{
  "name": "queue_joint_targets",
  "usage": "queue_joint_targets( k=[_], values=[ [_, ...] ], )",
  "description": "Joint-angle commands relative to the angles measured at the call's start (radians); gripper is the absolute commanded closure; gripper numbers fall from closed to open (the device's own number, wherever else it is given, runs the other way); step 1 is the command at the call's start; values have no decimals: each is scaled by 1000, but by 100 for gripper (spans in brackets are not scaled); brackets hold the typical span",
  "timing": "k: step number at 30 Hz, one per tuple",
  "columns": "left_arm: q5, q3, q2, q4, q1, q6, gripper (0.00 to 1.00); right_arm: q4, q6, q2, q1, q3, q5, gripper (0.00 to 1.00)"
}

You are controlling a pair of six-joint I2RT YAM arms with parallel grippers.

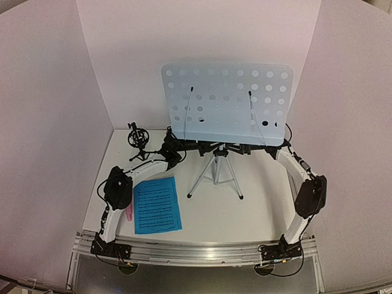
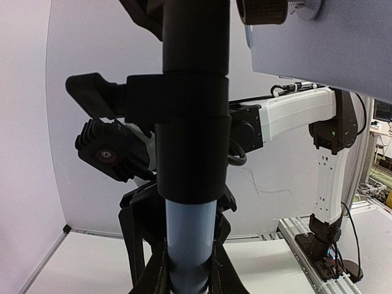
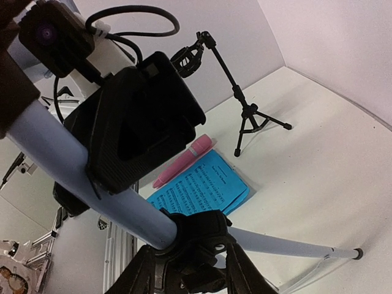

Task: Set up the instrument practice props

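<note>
My table [image 1: 260,211] is a flat, matte white sheet, closed in by a pale back wall [image 1: 196,37] and two side panels that angle in to meet it. A silver rail [image 1: 196,252] runs along the near edge, and both my arms are bolted to it. The music stand [image 1: 226,101] is a little right of the table's middle. Its pale-blue perforated desk tilts up in front of the back wall, and its silver legs [image 1: 215,176] splay out over the white surface below. My left gripper [image 2: 187,269] is clamped on the stand's pale-blue tube, with one black finger tight against each side just under the black collar with the lever. My right gripper [image 3: 196,275] straddles the black hub where the legs branch. There it is black on black, so I cannot tell whether the fingers press the hub or only flank it. The sheet music [image 1: 157,205] lies flat on the near left of the table, close to my left arm's base. The pink microphone [image 3: 182,160] lies just beside its left edge, partly under that arm in the top view. The microphone mount [image 1: 138,141] stands upright on its small black tripod in the far left corner, well apart from the pages.
</note>
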Motion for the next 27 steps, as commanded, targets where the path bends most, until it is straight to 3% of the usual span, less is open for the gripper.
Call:
queue_joint_targets(
  k=[1,6,10,23,27],
  values=[
    [68,26,-19,-83,-9,-2,100,23,12,26,7,-28,-35,62],
    [73,25,-19,-84,-8,0,100,25,33,40,7,-30,-32,66],
    [71,28,-19,-84,-9,3,100,24,35,36,8,-29,-26,78],
    [70,39,-13,-89,-8,11,100,24,82,61,18,-74,13,80],
    [70,46,-11,-94,-7,10,100,21,205,100,29,-50,30,86]
  ],
)
